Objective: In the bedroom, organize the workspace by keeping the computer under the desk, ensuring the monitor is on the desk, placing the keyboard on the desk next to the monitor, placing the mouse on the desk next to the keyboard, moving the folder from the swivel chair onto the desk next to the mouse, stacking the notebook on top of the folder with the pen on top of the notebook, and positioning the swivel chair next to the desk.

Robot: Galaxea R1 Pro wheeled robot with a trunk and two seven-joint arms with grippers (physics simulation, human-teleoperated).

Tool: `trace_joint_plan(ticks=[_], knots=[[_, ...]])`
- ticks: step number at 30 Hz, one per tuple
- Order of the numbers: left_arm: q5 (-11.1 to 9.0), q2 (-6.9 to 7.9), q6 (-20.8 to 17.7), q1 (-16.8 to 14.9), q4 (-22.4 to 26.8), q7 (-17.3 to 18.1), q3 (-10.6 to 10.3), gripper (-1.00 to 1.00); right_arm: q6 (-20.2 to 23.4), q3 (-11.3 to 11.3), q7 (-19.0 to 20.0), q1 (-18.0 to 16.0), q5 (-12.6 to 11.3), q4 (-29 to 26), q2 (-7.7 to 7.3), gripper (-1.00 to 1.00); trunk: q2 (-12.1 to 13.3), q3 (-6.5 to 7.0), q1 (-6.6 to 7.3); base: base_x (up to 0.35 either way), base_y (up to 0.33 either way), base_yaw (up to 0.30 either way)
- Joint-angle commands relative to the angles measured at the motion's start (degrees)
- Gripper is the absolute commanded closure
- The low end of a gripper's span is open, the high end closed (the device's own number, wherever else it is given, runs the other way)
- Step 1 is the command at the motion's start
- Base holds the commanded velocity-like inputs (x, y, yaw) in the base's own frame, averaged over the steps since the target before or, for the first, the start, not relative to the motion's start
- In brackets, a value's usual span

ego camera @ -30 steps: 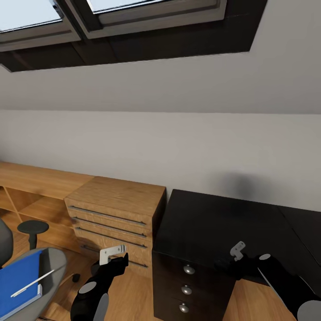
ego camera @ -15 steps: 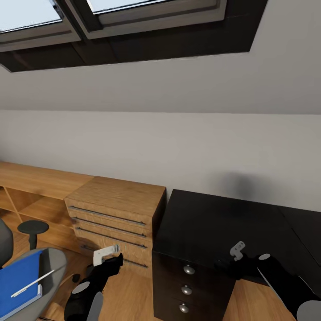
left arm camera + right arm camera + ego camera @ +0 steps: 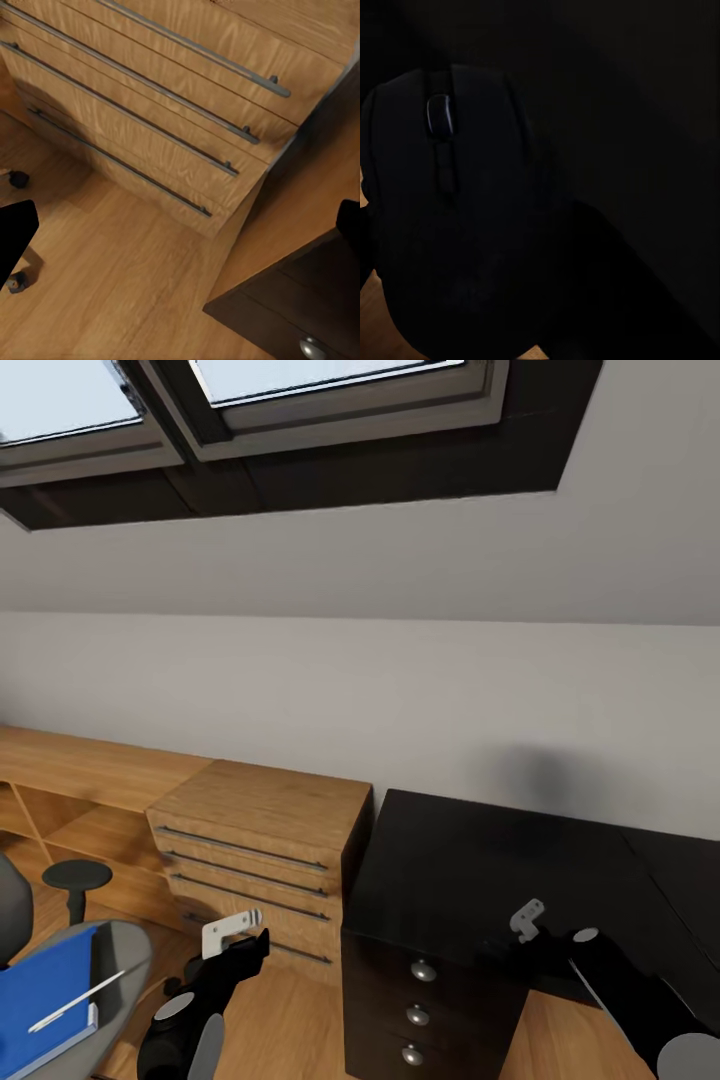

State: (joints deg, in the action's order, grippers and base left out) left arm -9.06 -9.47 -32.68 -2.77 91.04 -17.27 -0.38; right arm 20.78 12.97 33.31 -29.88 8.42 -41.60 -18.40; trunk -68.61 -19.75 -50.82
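One mouse [image 3: 442, 217] is seen close against the right gripper [image 3: 512, 952], apparently pinched there at five o'clock over the front edge of the desk [image 3: 470, 860]. The mouse-placing step is judged in hand, calling next for lowering onto the black top and release. One folder [image 3: 40, 985] with one pen [image 3: 75, 1000] lies on the swivel chair [image 3: 125, 950] at eight o'clock; the left gripper [image 3: 215, 960] is spread, empty.

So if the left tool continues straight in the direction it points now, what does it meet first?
Probably the wooden floor in front of the light wooden dresser, judging by the left wrist view. The left tool is aimed down at bare boards between the dresser and the desk. Depth is unclear, so the lowest dresser drawer is also possible.
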Motion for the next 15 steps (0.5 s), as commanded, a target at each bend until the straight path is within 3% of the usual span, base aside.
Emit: trace_joint_plan(ticks=[1,5,6,12,13,15], knots=[[-0.6,-0.01,-0.19,-0.04,0.08,-0.48,-0.04,-1.0,0.22,0.04,0.05,-0.03,0.42,-0.12,0.28,1.0,0.37,0.11,0.22,0.0,0.0,0.0],[-0.55,-0.02,-0.19,-0.04,0.03,-0.48,-0.12,-1.0,0.37,-0.16,-1.64,-0.01,0.37,-0.36,1.86,1.0,1.97,0.83,1.1,0.0,0.0,0.0],[-0.5,-0.02,-0.15,-0.04,-0.02,-0.51,-0.23,-1.0,0.62,-0.26,-4.68,-0.01,0.27,-1.44,4.32,1.0,2.37,1.01,1.32,0.0,0.0,0.0],[-0.44,-0.04,-0.11,-0.04,-0.06,-0.56,-0.38,-1.0,1.26,-2.53,-14.3,-0.01,0.07,-2.09,10.43,1.0,4.78,2.09,2.64,0.0,0.0,0.0],[-0.43,-0.08,-0.09,-0.04,-0.07,-0.57,-0.4,-1.0,1.4,-4.27,-17.65,-0.01,0.06,-2.13,12.72,1.0,5.18,2.27,2.86,0.0,0.0,0.0],[-0.4,-0.09,-0.03,-0.04,-0.07,-0.57,-0.48,-1.0,1.48,-6.55,-21.21,-0.01,0.07,-2.15,15.01,1.0,5.98,2.63,3.3,0.0,0.0,0.0]])
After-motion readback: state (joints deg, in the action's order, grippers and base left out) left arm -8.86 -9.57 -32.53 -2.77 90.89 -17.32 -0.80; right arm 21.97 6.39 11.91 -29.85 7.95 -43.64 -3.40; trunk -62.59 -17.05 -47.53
